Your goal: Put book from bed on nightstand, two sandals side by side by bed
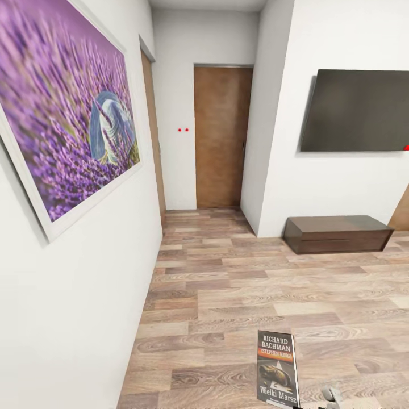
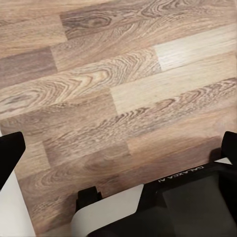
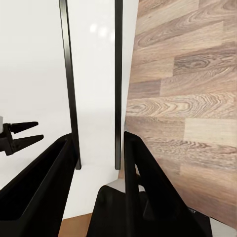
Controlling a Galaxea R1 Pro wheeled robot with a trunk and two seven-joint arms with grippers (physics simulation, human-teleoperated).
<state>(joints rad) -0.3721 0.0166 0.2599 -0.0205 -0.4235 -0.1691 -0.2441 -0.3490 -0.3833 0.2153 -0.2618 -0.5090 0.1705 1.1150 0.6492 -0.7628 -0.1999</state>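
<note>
The book (image 1: 278, 369) stands upright at the bottom of the head view, cover facing the camera, its lower edge cut off by the frame. In the right wrist view it shows edge-on (image 3: 96, 84), a white slab pinched between the right gripper's (image 3: 98, 153) dark fingers. The left gripper's (image 2: 118, 148) fingertips barely show at the frame's sides, spread apart over the wood floor (image 2: 98, 74). A low bench (image 1: 338, 233) sits under a wall screen (image 1: 357, 111).

The book (image 1: 278, 369) runs off the head view's bottom edge; the television (image 1: 357, 111) and framed lavender picture (image 1: 65, 108) are cropped too.
</note>
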